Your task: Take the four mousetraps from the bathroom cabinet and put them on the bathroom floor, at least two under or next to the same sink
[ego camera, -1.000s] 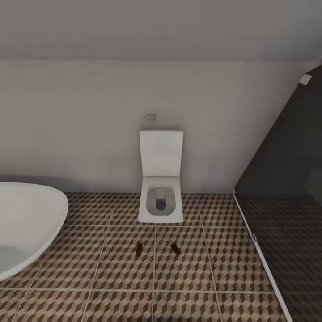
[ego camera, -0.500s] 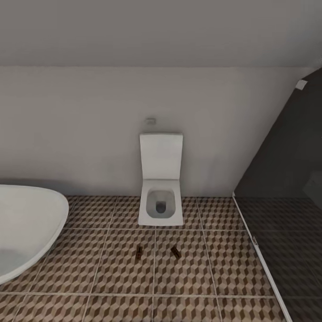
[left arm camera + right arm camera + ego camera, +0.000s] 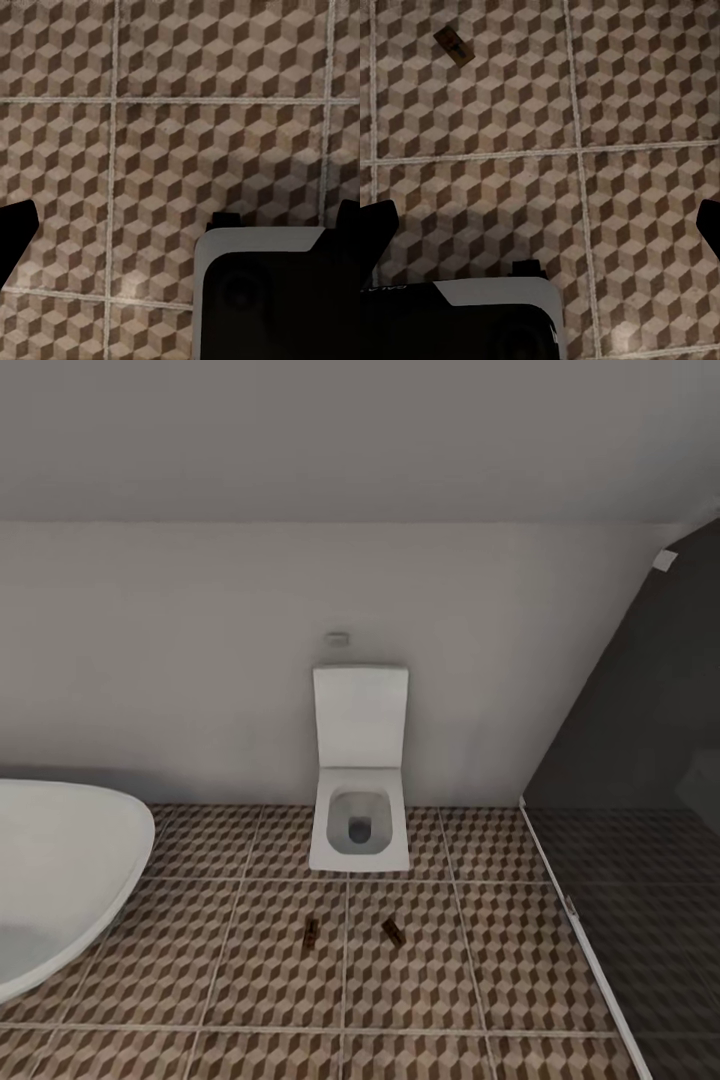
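Both tools look down on the bathroom floor (image 3: pixel 200 960). In the left wrist view the left tool (image 3: pixel 180 225) shows dark fingertips at both edges of the picture, wide apart, w/ nothing between them. The right tool (image 3: pixel 540 225) is the same in the right wrist view: spread wide, holding nothing, above bare tiles.

As landmark I take the toilet (image 3: pixel 360 820), which stands against the back wall w/ its lid up. Largest thing is the floor, cube-pattern tiles w/ pale grout, running from the wall toward the robot. Next, the white bathtub (image 3: pixel 55 880) is well apart from the toilet, on the left of the head view. A dark glass partition (image 3: pixel 640 810) closes the other side of the toilet.

Smallest are two mousetraps. One mousetrap (image 3: pixel 312 930) lies flat on the tiles just in front of the toilet, and a second mousetrap (image 3: pixel 393 932) is near it, approx. the same way out from the bowl, not touching. Right wrist view also catches a trap (image 3: pixel 454 46) flat on the floor; I cannot tell which one.

My judgement: they lie flat b/c they were set down there, but no sink is near, so the sink condition is probably not met yet.
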Motion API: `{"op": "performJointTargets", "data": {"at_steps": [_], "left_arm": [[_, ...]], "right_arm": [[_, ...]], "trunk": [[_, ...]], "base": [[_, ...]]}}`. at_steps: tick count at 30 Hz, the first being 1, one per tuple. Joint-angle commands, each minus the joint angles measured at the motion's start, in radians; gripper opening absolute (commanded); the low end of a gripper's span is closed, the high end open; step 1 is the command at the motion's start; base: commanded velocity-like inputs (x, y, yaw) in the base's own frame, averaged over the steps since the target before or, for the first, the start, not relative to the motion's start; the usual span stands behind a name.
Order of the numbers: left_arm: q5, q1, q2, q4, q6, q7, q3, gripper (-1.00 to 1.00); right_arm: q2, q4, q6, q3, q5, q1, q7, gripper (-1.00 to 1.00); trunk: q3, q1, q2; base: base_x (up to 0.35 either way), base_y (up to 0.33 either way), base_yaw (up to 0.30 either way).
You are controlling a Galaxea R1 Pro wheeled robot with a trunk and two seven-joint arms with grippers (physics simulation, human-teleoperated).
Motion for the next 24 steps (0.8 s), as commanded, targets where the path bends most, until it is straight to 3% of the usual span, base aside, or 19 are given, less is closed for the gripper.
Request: {"op": "performJointTargets", "data": {"at_steps": [1, 24], "left_arm": [[-0.004, -0.001, -0.001, 0.002, -0.004, 0.006, -0.006, 1.00], [-0.004, 0.001, -0.001, 0.002, -0.004, 0.006, -0.006, 1.00]], "right_arm": [[0.000, 0.000, -0.002, 0.009, -0.003, 0.000, -0.006, 1.00], [0.000, 0.000, -0.002, 0.008, -0.003, -0.001, -0.005, 1.00]], "trunk": [[0.000, 0.001, -0.002], [0.038, 0.001, -0.002]], "base": [[0.000, 0.000, 0.000], [0.000, 0.000, 0.000]]}}
